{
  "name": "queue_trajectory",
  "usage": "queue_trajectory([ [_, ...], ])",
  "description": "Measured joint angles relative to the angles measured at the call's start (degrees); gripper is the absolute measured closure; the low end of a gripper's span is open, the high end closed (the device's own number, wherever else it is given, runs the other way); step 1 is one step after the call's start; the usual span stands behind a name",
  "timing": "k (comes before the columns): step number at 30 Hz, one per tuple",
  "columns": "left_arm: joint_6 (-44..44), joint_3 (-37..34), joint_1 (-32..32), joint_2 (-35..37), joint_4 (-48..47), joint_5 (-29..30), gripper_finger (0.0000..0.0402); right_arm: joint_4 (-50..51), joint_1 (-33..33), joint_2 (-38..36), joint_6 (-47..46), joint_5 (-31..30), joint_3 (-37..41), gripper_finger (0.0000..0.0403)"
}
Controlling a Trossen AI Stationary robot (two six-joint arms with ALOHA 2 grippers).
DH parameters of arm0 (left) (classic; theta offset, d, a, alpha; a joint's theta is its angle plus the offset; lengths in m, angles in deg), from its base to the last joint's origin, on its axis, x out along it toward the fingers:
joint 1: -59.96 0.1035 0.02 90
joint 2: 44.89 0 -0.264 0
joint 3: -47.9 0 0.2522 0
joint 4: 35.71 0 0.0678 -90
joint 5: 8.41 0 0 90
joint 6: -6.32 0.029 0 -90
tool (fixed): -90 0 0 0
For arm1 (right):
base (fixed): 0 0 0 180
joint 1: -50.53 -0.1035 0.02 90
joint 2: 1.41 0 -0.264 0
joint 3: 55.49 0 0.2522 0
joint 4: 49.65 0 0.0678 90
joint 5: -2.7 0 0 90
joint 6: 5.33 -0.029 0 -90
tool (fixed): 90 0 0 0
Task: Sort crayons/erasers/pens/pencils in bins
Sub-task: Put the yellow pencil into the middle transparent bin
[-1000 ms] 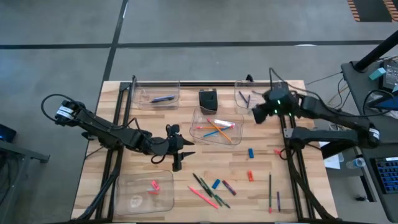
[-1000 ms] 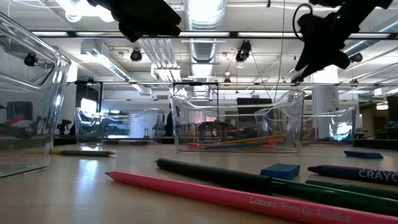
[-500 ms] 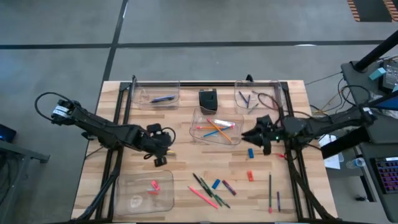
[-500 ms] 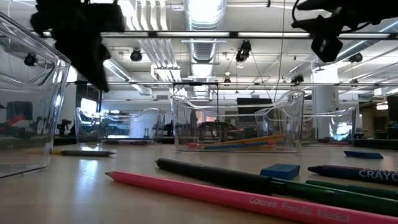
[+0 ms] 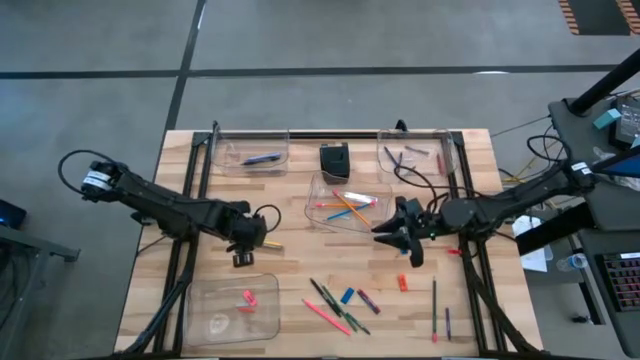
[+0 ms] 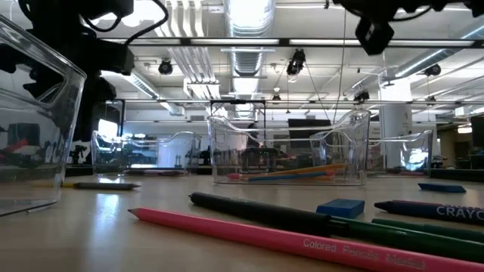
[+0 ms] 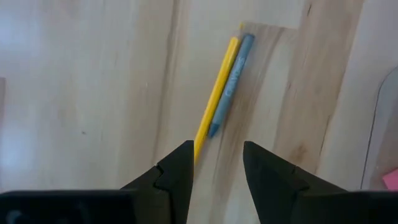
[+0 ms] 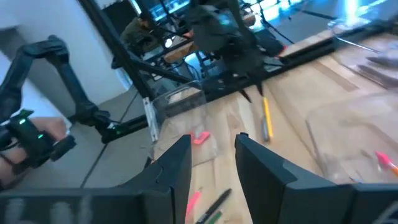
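My left gripper (image 7: 217, 163) points down over the table's left middle (image 5: 244, 252), open. Just beyond its fingers, a yellow pencil (image 7: 214, 102) and a grey-blue stick (image 7: 231, 81) lie side by side on the wood. My right gripper (image 5: 385, 232) hangs level at the right middle, open, pointing toward the table's left, near the middle bin (image 5: 348, 203) that holds pencils. Loose pencils (image 5: 325, 315), a crayon (image 5: 368, 300), a blue eraser (image 5: 347, 295), a red eraser (image 5: 402, 282) and pens (image 5: 434, 298) lie near the front.
Other bins: far left with a pen (image 5: 255, 155), far right with crayons (image 5: 408, 155), near left with a pink eraser (image 5: 232, 305). A small black box (image 5: 335, 160) sits at the far middle. Black frame rails (image 5: 190, 230) run along both sides.
My left gripper has drawn back toward the table's left edge, sunk and tipped from level to pointing down over the yellow pencil. My right gripper has swung from above the far right bin toward the near edge and the table's middle, turning level. Nothing on the table has moved.
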Motion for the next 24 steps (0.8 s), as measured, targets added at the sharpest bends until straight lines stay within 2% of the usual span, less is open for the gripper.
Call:
queue_trajectory([
  [5, 1.9, -2.7, 3.8, 0.5, -0.7, -4.2, 0.0277, 1.6, -3.0, 4.0, 3.2, 0.1, -4.8, 0.0291],
  [12, 6.1, -7.6, 9.3, 0.2, 2.0, -5.3, 0.0277, 3.0, -6.5, 9.8, 4.3, 0.0, -8.7, 0.0292],
  [16, 7.7, -10.3, 9.9, 0.2, 6.0, -8.3, 0.0277, 5.9, -6.9, 12.4, 4.3, -0.2, -11.1, 0.0292],
  [22, 7.6, -12.1, 9.9, -0.8, 7.2, -8.4, 0.0277, 8.4, -7.0, 14.6, 4.0, -0.2, -13.5, 0.0294],
  [24, 7.3, -12.0, 9.9, -2.1, 7.3, -6.6, 0.0277, 8.3, -7.0, 15.0, 4.0, -0.2, -13.8, 0.0296],
])
